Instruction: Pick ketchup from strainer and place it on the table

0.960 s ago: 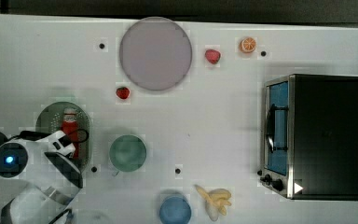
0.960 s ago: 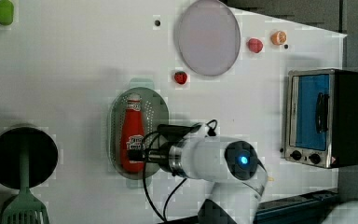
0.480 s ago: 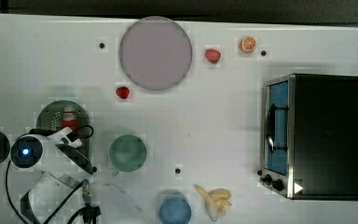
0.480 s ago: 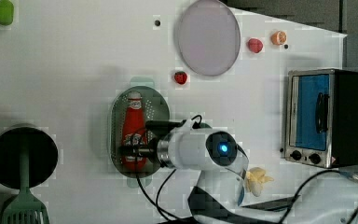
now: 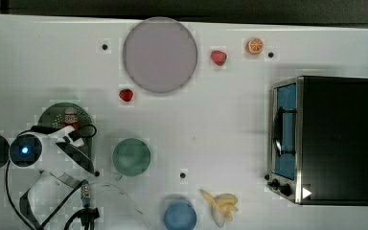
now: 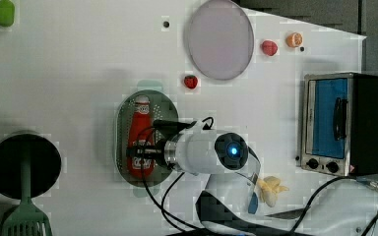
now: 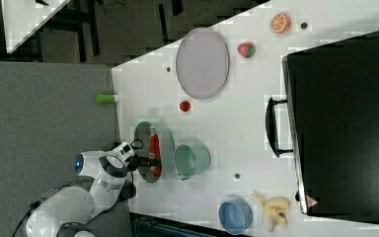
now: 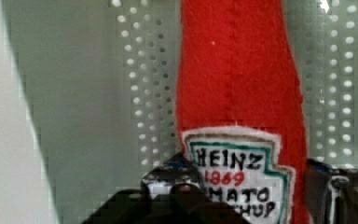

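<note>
Matt red felt-like cloth ketchup [image 8: 240, 88] with stitched label, in a smooth, perforated pale green plastic strainer [image 8: 98, 93].

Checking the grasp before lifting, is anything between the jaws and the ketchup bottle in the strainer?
Nothing visible. In the wrist view the gripper has one jaw on each side of the ketchup, which lies in the strainer.

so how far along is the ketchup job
Done: the gripper has come down into the strainer, with its fingers on either side of the ketchup at the label. In hand: the grasp itself; whether the fingers already clamp the bottle is unclear. Left: the ketchup lies in the strainer, so lifting it out and setting it on the table remain.
</note>
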`<state>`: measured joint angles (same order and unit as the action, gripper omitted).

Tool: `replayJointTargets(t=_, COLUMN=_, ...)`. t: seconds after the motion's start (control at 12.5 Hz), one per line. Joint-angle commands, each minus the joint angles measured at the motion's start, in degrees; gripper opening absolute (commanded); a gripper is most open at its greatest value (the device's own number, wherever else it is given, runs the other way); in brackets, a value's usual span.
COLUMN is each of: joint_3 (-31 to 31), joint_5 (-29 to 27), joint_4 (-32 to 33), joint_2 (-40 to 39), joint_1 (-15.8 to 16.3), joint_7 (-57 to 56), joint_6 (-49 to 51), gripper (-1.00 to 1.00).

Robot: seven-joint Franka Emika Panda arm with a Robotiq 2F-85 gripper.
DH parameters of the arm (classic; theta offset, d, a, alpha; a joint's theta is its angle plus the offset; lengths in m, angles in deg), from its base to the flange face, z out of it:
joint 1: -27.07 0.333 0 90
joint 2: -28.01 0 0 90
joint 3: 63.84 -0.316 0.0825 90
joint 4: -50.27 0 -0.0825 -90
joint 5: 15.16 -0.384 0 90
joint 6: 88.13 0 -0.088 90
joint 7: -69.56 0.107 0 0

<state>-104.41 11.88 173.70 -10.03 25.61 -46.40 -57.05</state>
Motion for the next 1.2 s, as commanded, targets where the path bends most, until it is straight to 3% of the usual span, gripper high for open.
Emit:
replayJointTargets(t=0.08, joint_3=-0.91, joint_5=0.46, joint_4=0.03, joint_2=2.05, joint_1=0.8, joint_7=2.99, joint_6=0.31, gripper=0.19)
replayJointTargets(t=0.4, joint_3=-6.39, joint_5=-0.9, joint_4=-0.57, joint_2=9.07, joint_1=-1.89, joint_7=3.0, joint_6=4.13, gripper=0.19)
replayJointTargets(t=0.64, joint_3=-10.79, joint_5=-10.42, joint_4=-3.55, joint_2=16.3, joint_1=-4.72, joint_7=2.83, joint_6=13.09, gripper=0.19)
replayJointTargets(t=0.88, joint_3=-11.26, joint_5=-20.22, joint_4=-10.13, joint_2=20.09, joint_1=-6.63, joint_7=-1.94, joint_6=25.07, gripper=0.19)
replayJointTargets(t=1.2, joint_3=-8.6, joint_5=-20.95, joint_4=-21.14, joint_2=20.32, joint_1=-10.41, joint_7=-7.75, joint_6=36.79, gripper=0.19)
